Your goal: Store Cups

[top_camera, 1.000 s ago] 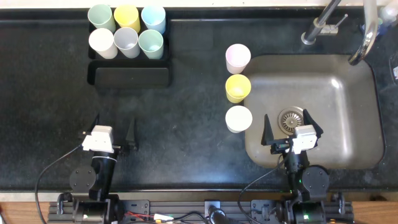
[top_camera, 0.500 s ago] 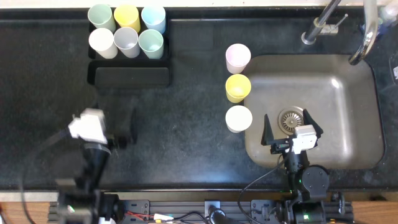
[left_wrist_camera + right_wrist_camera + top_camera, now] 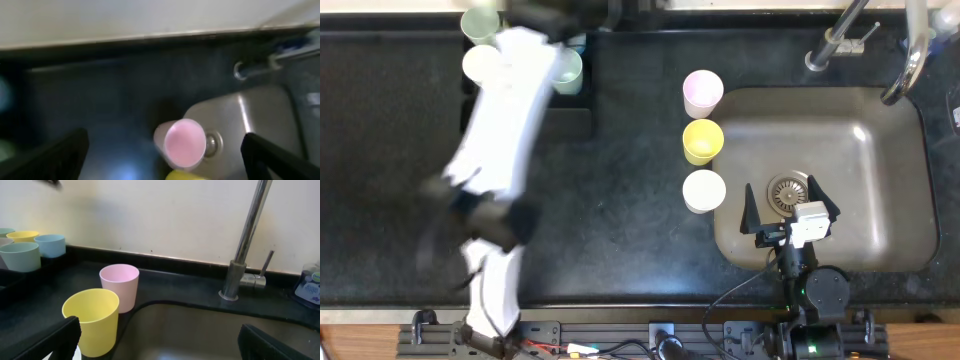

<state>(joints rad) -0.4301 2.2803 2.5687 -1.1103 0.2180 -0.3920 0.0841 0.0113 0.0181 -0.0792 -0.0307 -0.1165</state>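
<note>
Cups (pink cup (image 3: 702,92), yellow cup (image 3: 702,141), white cup (image 3: 704,190)) stand upright beside the sink (image 3: 860,215); probably light, stiff, slick plastic, so pinch over one rim wall; left gripper (image 3: 166,136) and right gripper (image 3: 781,188) both gape empty.

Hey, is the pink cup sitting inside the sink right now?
No, the pink cup stands on the black counter just outside the sink, next to the yellow cup.

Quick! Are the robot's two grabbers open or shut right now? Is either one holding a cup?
Left gripper: open, holding nothing.
Right gripper: open, holding nothing.
</note>
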